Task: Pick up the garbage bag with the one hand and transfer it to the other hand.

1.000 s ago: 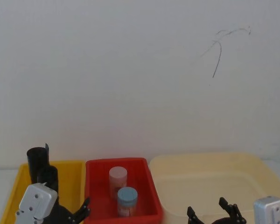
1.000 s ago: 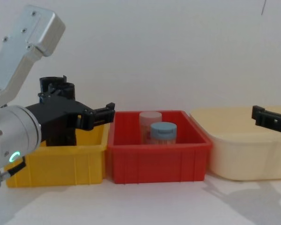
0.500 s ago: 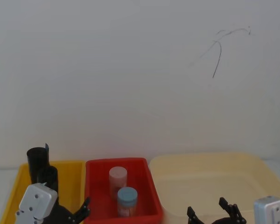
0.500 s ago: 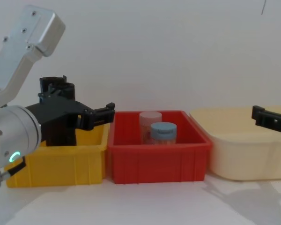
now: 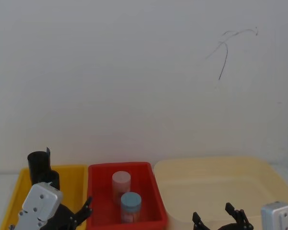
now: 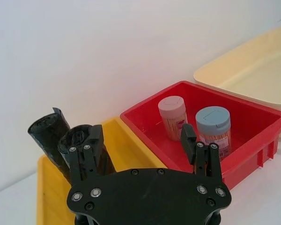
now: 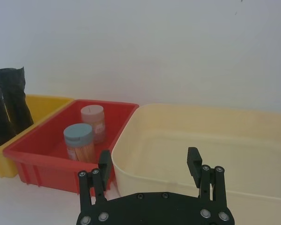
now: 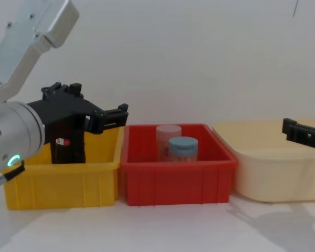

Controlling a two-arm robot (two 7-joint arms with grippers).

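Two black rolls stand upright together at the back of the yellow bin [image 8: 63, 181]. The garbage bag [image 8: 68, 147] shows a small red label in the chest view. In the head view a taller roll [image 5: 37, 164] stands behind a shorter one [image 5: 51, 178]; I cannot tell which bears the label. My left gripper [image 8: 92, 102] hovers open just in front of the rolls, holding nothing. In the left wrist view one of its fingers [image 6: 92, 140] overlaps the nearer roll [image 6: 77, 138]. My right gripper [image 7: 148, 161] is open near the cream tub's front rim.
A red bin [image 8: 178, 178] in the middle holds a pink-lidded jar [image 8: 168, 134] and a blue-lidded jar [image 8: 182, 148]. A large cream tub [image 8: 275, 168] sits on the right. A white wall rises close behind the bins.
My left arm and gripper have lifted slightly, uncovering the red label on the roll in the chest view. The right gripper has not moved.
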